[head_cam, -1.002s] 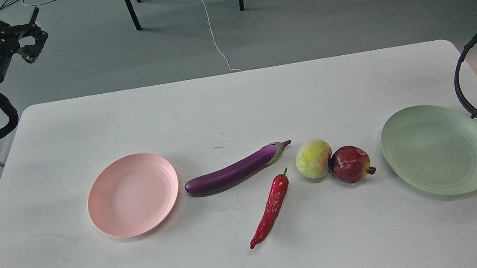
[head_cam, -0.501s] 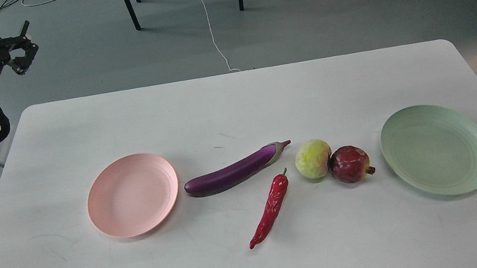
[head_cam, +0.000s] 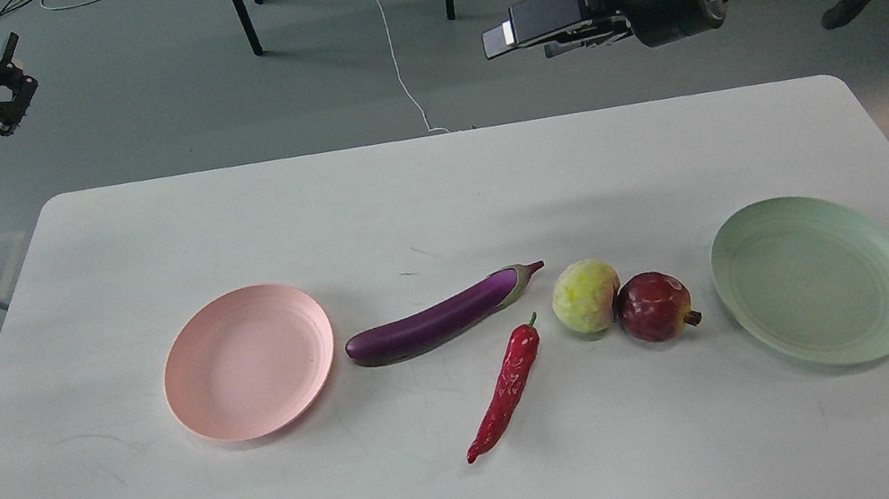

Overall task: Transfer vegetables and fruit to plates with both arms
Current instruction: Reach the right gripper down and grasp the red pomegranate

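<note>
The glossy eggplant (head_cam: 439, 322), at three o'clock of the pink plate (head_cam: 248, 362), looks slippery and wants a mid-body grip, while the right end effector (head_cam: 520, 30) hangs empty, its opening unreadable.

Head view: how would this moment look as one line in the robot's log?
stage: no items moved yet | pink plate, green plate: bare | eggplant, chili, yellow-green fruit, pomegranate: on table | right claw, left claw: holding nothing
</note>
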